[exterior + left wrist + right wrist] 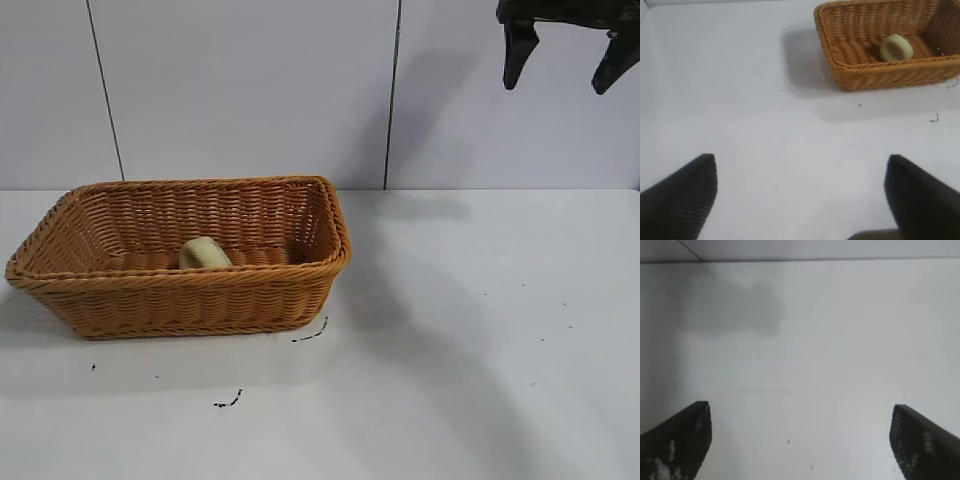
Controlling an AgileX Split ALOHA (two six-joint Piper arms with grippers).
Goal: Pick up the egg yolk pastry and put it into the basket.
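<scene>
a: what's the surface like?

b: a plain white table, matte, with a few small dark specks and squiggly marks scattered near the front of the basket. behind it stands a pale grey wall split by two thin dark vertical seams.

a: and the count of things?

b: one basket, orange-brown wicker with flared sides and a braided rim, sitting on the left half of the table. one egg yolk pastry, pale yellow and round, lying inside the basket on its floor, near the long front wall. in the left wrist view the pastry shows its dimpled face, resting on the woven bottom of the basket.

a: grippers?

b: two. the right gripper hangs high at the upper right, well apart from the basket, its fingers spread wide with nothing between them; its own camera shows only bare table under the right gripper. the left gripper is seen only in its own wrist view, fingers spread wide and empty, over bare table well apart from the basket.
</scene>
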